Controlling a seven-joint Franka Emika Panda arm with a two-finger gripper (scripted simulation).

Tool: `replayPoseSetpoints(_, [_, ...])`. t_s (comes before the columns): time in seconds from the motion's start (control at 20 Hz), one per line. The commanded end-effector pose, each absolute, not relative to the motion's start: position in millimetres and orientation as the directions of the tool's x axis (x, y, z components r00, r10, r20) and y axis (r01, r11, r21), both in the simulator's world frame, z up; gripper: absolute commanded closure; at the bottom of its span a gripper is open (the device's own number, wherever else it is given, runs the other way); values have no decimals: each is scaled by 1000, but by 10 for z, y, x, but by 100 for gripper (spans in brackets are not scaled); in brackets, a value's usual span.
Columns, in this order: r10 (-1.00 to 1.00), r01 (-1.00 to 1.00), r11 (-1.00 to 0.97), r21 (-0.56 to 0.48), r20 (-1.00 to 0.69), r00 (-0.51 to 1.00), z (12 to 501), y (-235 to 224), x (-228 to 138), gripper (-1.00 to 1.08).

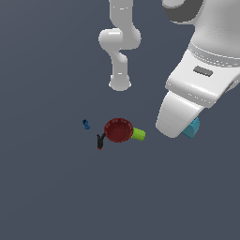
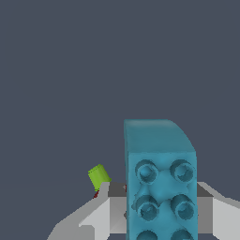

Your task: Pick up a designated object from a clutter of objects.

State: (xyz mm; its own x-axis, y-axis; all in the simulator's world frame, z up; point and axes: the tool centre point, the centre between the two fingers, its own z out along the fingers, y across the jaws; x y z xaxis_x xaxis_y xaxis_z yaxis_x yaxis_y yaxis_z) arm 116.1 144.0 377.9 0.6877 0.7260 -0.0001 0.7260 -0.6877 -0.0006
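The hand [image 2: 161, 220] grips the cyan studded flat box [image 2: 160, 187], fingers [image 2: 101, 215] closed against its sides (studs face the wrist camera), well off to the dark red round bowl's [image 1: 117, 130] lime-green-cylinder [image 1: 138, 134] side.

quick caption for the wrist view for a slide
Gripper clamped on a cyan studded block, green cylinder behind.

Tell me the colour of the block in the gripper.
Cyan block with round studs, clearest in the wrist view.
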Motion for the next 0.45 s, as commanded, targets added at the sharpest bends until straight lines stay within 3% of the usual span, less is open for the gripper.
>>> replayPoseSetpoints(0.0, [726, 726, -688, 0, 0, 688, 3831, 1476, 1178, 108])
replayPoseSetpoints(0.4, [726, 726, -688, 0, 0, 688, 3860, 1503, 1196, 108])
